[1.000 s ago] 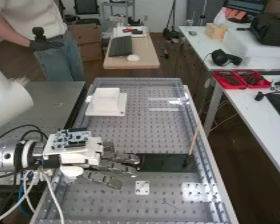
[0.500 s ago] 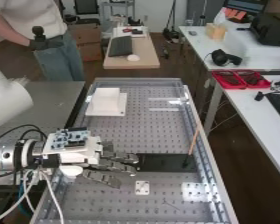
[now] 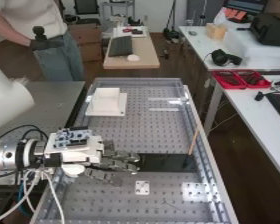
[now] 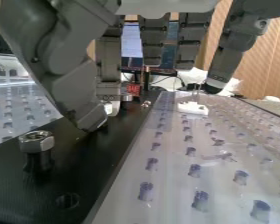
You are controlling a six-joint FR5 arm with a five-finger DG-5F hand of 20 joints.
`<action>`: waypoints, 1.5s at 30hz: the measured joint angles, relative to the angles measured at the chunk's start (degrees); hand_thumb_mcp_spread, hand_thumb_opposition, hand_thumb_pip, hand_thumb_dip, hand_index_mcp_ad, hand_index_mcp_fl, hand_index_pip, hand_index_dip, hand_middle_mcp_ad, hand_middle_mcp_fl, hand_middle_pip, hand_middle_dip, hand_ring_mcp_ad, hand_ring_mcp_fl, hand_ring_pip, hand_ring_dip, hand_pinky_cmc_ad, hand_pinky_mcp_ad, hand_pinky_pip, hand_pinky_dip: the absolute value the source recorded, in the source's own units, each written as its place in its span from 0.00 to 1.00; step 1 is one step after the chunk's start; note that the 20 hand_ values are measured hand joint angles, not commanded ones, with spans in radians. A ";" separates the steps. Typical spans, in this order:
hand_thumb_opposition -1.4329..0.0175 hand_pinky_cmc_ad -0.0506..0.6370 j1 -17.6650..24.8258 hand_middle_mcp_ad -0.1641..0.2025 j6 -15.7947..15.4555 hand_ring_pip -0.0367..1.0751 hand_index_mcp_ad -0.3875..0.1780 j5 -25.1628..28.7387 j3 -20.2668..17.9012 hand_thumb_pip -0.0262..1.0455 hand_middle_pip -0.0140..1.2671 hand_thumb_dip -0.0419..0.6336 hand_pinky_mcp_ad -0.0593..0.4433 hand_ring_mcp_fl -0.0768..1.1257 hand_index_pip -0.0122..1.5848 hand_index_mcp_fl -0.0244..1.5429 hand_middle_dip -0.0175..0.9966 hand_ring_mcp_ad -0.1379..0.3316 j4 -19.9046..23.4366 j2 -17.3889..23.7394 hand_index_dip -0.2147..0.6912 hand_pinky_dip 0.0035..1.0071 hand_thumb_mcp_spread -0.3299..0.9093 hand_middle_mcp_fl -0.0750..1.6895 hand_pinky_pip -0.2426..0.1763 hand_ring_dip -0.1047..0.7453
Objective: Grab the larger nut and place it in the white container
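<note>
Since the hand (image 3: 83,152) is spread, thumb apart, pinching nothing I can see, bring it in level and slow. White container (image 3: 107,102) at its 12 o'clock: lift high before crossing. Dark plate (image 3: 165,162) at 3 o'clock carries the larger nut (image 4: 36,142); I'd pinch opposite flats, pull straight up. Can't tell if dark shape (image 4: 37,161) underneath is post or reflection; container's opening unclear.

You see a nut (image 4: 37,141) of bright, polished-looking metal, mirrored darkly in the smooth, glossy black plate (image 4: 91,160). Note the perforated panel (image 4: 170,165), smooth with a shiny surface; the white container (image 3: 107,95), smooth, matt and plastic-looking; the wood-like stick (image 3: 194,142); and your hand (image 3: 117,164), its dark casing satin to matt.
</note>
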 joint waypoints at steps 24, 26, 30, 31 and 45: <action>0.40 0.53 0.20 0.62 1.26 0.27 0.51 0.13 -2.28 0.83 0.10 0.32 0.67 0.06 0.96 0.10 0.14 0.57 2.39 0.80 0.15 0.75 0.54 0.05 0.32 0.17; 0.40 0.53 0.25 0.62 1.38 0.27 0.53 0.19 -2.57 0.83 0.10 0.32 0.67 0.06 0.96 0.10 0.14 0.57 2.62 0.97 0.13 0.75 0.54 0.05 0.32 0.17; 0.40 0.54 0.30 0.62 1.79 0.27 0.52 0.14 -2.49 0.83 0.10 0.32 0.67 0.06 0.95 0.13 0.14 0.57 2.90 1.05 0.11 0.75 0.54 0.05 0.32 0.17; 0.40 0.54 0.31 0.62 1.89 0.27 0.51 0.12 -2.34 0.83 0.10 0.32 0.67 0.06 0.95 0.14 0.14 0.57 2.91 1.04 0.10 0.75 0.54 0.05 0.32 0.17; 0.40 0.52 0.29 0.63 1.75 0.27 0.40 -0.11 -0.90 0.82 0.10 0.32 0.67 0.06 0.96 0.18 0.14 0.58 1.93 0.56 0.11 0.75 0.54 0.05 0.32 0.17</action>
